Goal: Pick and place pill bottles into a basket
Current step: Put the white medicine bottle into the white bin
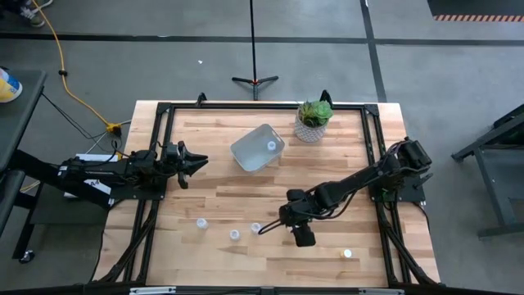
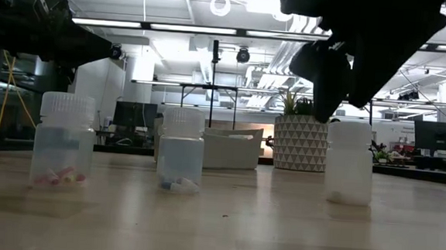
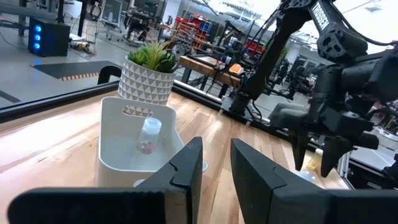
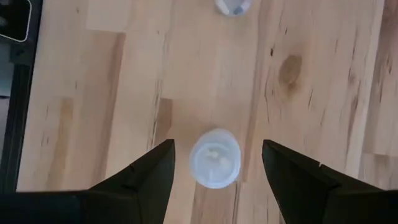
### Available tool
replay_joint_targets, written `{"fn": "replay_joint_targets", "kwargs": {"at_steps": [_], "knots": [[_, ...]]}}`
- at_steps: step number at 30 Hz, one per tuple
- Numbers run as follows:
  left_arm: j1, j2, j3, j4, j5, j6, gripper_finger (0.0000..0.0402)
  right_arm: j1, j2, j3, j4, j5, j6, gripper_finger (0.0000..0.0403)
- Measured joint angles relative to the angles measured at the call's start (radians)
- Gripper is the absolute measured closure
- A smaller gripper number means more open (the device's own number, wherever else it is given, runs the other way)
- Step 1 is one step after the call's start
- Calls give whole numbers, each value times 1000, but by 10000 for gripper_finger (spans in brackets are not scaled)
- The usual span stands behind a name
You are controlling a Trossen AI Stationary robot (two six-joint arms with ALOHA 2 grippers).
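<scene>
The right gripper (image 1: 264, 229) is hanging over the front part of the table (image 1: 360, 254), pointing down at a bottle (image 1: 255, 227) that is standing upright on the wood. In the right wrist view that bottle (image 4: 214, 157) is showing its white cap between the two fingers (image 4: 146, 171), which are spread wide to either side of it — not touching it. In the low view the same bottle (image 2: 349, 161) is standing just under the dark gripper (image 2: 330, 89).

Three more bottles are standing in the front row to the left of it: one (image 1: 235, 234) just beside it and two (image 1: 201, 222) farther left. The low view is showing coloured pills in the bottom of the nearer two (image 2: 181, 149) (image 2: 64, 140). A fifth bottle (image 1: 347, 253) is sitting apart near the front right corner.

The basket (image 1: 246, 152) is sitting toward the back middle of the table, turned at an angle, with one bottle (image 1: 272, 145) already standing inside — the left wrist view is showing that bottle (image 3: 149, 134) against the basket's inner wall (image 3: 115, 143). A white pot with a green plant (image 1: 313, 121) is standing just right of the basket.

The left gripper (image 1: 195, 161) is waiting at the table's left edge, aimed toward the basket, its fingers (image 3: 186, 168) a little apart and holding nothing
</scene>
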Motion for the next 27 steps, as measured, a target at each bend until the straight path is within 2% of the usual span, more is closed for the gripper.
{"fn": "replay_joint_targets", "kwargs": {"at_steps": [16,27], "knots": [[0,0,0,0,-2,0,282,0,2,-98,98,-6,6,171],[0,0,0,0,-1,0,282,0,10,-103,149,2,20,172]]}}
